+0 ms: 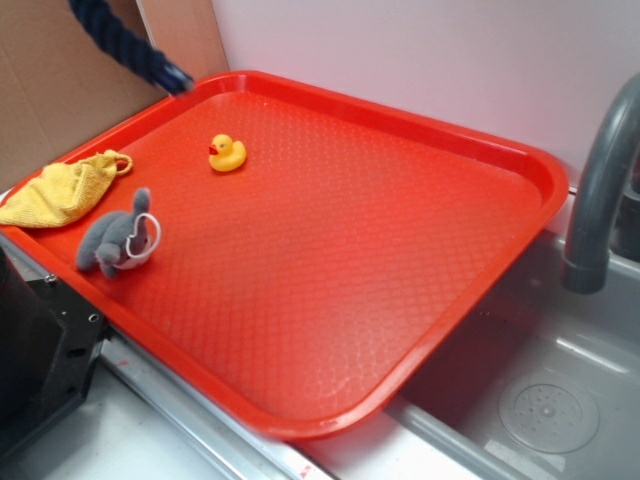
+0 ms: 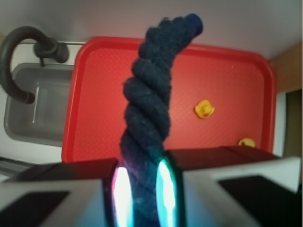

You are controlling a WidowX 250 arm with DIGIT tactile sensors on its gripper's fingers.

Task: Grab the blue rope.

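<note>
The blue rope [image 2: 150, 109], thick dark navy twisted cotton, is clamped between my gripper [image 2: 141, 194] and hangs from it high above the red tray [image 2: 227, 71]. Both glowing pads [image 2: 164, 191] press on its sides. In the exterior view only the rope's lower stretch [image 1: 125, 38] shows at the top left, its shiny capped end hanging over the tray's far left corner [image 1: 215, 85]; the gripper itself is out of that frame.
On the tray stand a yellow duck [image 1: 227, 153], a grey stuffed toy [image 1: 118, 235] and a yellow cloth [image 1: 62, 190] at its left rim. A grey sink [image 1: 540, 390] with a dark faucet [image 1: 600, 190] lies to the right. Cardboard [image 1: 60, 90] stands behind.
</note>
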